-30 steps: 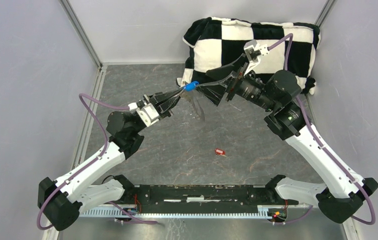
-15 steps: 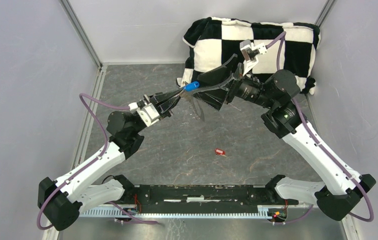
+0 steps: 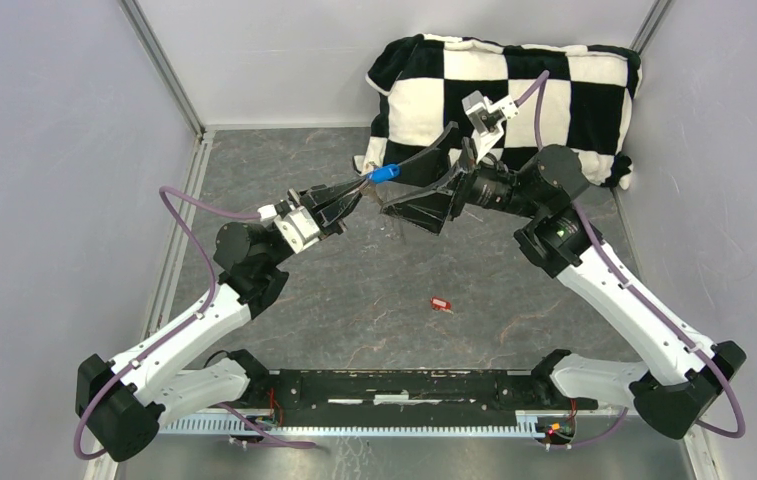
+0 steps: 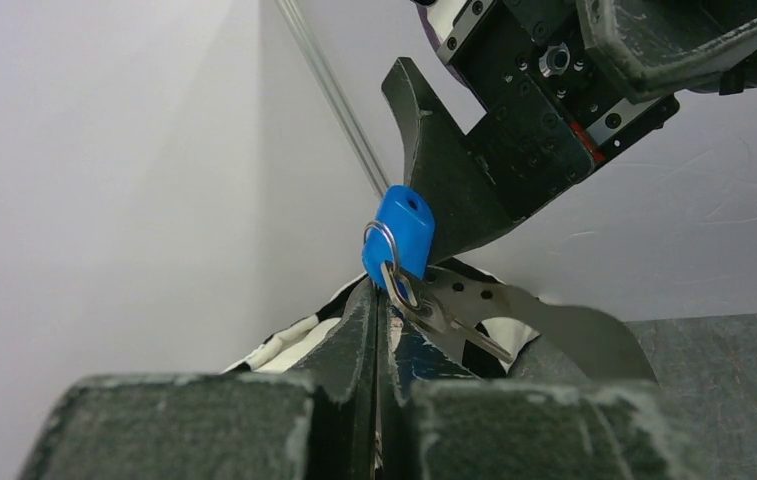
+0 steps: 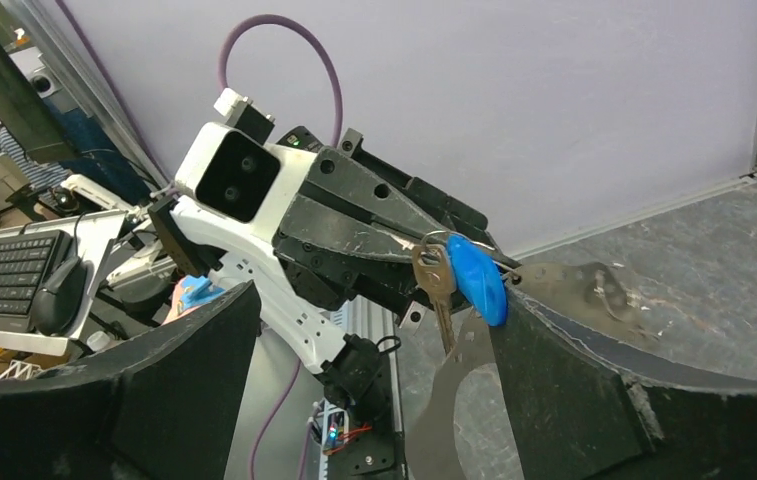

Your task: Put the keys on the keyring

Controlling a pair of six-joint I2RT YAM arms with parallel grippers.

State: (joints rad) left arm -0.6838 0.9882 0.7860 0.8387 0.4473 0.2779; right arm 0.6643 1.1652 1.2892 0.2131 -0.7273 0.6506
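The left tool was shut tight, its two fingers pressed flat together on the keyring at the spot where the blue key hung; whether the pinch also caught the key's blade could not be told. That key had a bright blue, rounded plastic head with a small hole near its top, a thin silvery wire loop at its lower end, and a short dull metal blade dangling beneath. From the pinch the keyring drooped as a limp, pale grey band, half see-through, curving down and away to one side. The right tool faced it from the other side with its fingers spread wide, gripping nothing; the blue key sat between them, close against one finger, though contact could not be made out. The red key lay by itself on the dark grey surface, well apart from both tools and nearer the arm bases, a tiny red head with its blade too small to see. Counted: two keys, one blue and one red; one keyring; two tools. Beyond the tools one black-and-white checked pillow sat in the far right corner.
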